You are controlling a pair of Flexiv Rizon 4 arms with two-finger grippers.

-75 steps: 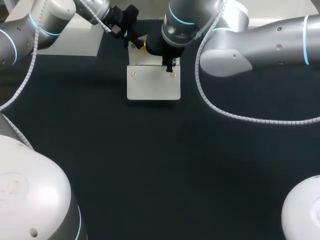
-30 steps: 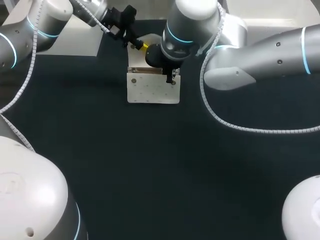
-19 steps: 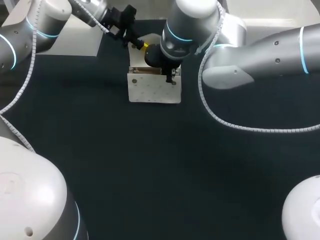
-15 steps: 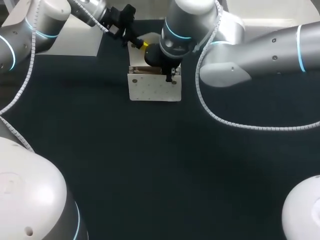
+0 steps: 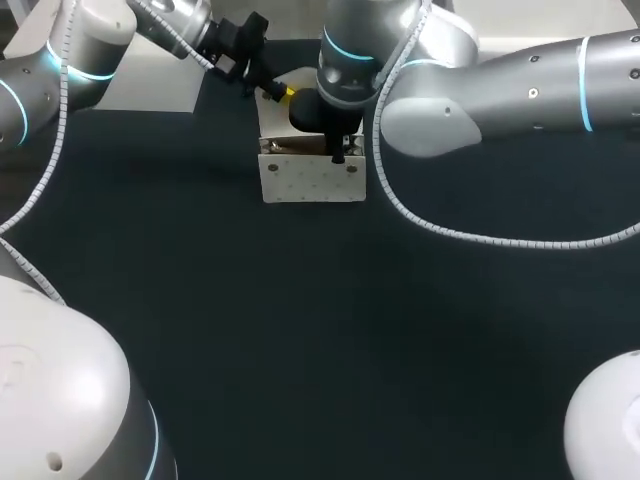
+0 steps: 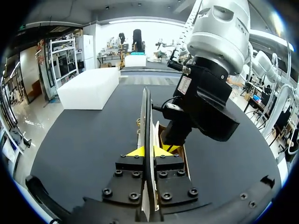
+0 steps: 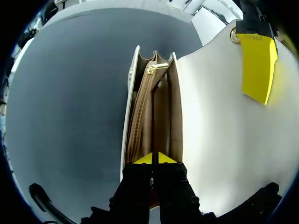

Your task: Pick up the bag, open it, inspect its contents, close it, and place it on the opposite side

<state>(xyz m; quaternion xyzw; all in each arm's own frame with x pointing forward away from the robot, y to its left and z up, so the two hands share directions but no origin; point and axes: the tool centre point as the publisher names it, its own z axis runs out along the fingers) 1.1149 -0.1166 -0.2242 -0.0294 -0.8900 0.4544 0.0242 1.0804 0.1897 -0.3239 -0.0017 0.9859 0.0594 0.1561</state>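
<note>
Dark table (image 5: 300, 330). White rectangular bag (image 5: 312, 182) upright at far middle, studded front panel facing camera, brown-lined mouth showing along top. White flap (image 5: 272, 122) lifted behind it. Left arm enters from upper left; left gripper (image 5: 283, 93), black with yellow tip, at flap's upper edge. Right arm enters from right; right gripper (image 5: 338, 155) pointing down at bag's top right, fingertips hidden. White block (image 5: 150, 88) at far left.

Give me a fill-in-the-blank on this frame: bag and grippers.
The bag is ____, its tan lining showing. The left gripper is shut on its raised ____. The right gripper pinches an inner divider beside a ____ with a gold pull.
Missing: open; flap; zipper.
</note>
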